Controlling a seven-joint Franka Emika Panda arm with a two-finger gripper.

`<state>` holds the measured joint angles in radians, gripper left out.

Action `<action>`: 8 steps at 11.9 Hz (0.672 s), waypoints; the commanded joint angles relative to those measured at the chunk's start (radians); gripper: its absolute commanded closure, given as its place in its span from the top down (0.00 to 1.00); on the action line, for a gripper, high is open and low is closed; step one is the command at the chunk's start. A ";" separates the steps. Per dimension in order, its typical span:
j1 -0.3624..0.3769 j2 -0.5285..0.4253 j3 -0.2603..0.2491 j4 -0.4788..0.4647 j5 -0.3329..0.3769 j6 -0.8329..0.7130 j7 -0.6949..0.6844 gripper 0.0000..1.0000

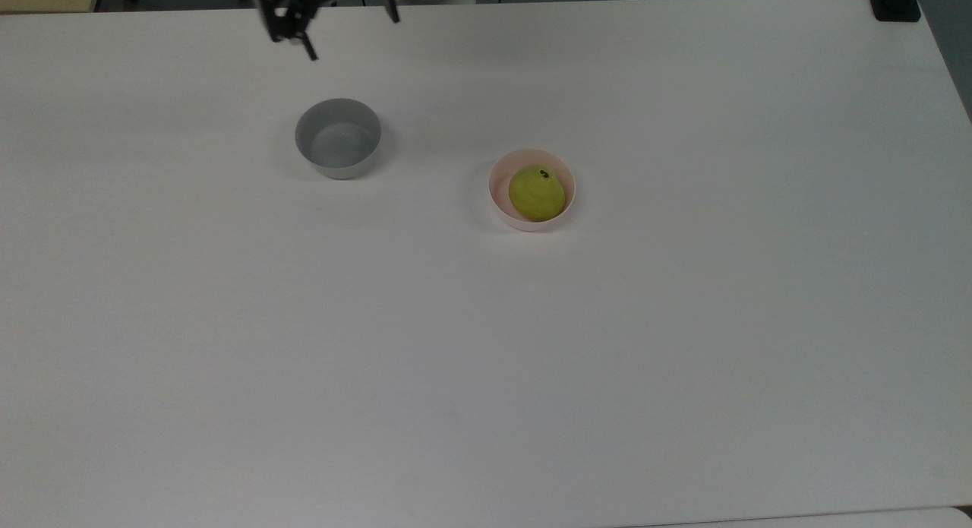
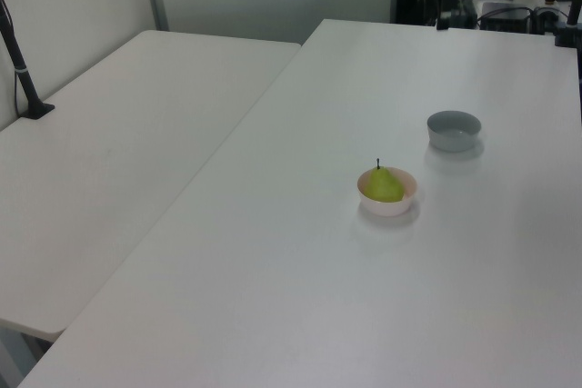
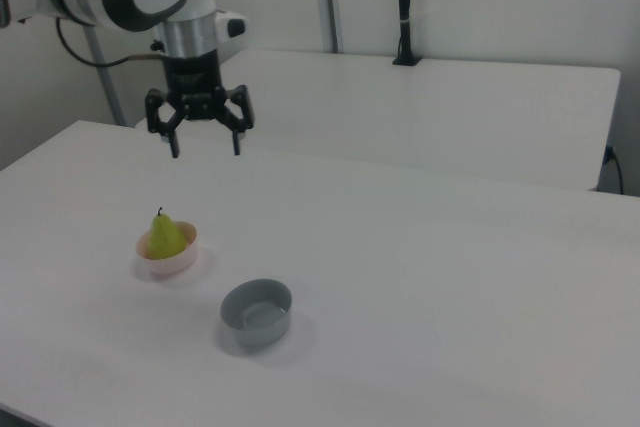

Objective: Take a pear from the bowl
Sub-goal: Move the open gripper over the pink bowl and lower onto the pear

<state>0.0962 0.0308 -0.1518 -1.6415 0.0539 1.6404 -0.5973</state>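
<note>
The pear (image 1: pixel 537 193) sits upright in the pink bowl (image 1: pixel 497 195) near the middle of the white counter (image 1: pixel 486 361), its dark stem pointing up and its narrow top rising above the rim in the left view (image 2: pixel 383 184) and the right view (image 3: pixel 166 236). It looks light and firm, with a smooth, rounded skin that could slip between hard fingers, so the broad lower body, just above the bowl's rim, seems the surest place to close on; the stem looks too thin to hold. The bowl also looks light and may shift or lift with the fruit if the fingers catch its wall. A grey bowl (image 1: pixel 338 137) stands well apart, toward the top view's left.

The pincer (image 3: pixel 203 148) hangs high above the counter, open with its fingers spread wide and pointing straight down, holding nothing. In the top view it is at the far edge (image 1: pixel 349 33), beyond the grey bowl and well away from the pear.
</note>
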 commanded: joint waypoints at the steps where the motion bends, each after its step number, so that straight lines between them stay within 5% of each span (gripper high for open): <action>1: 0.081 -0.026 0.015 -0.066 -0.031 -0.008 0.003 1.00; 4: 0.114 -0.014 0.076 -0.141 -0.028 0.048 0.106 1.00; 8: 0.116 0.032 0.164 -0.271 -0.019 0.309 0.298 1.00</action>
<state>0.2051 0.0482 -0.0163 -1.8324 0.0391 1.8055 -0.3977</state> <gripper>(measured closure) 0.000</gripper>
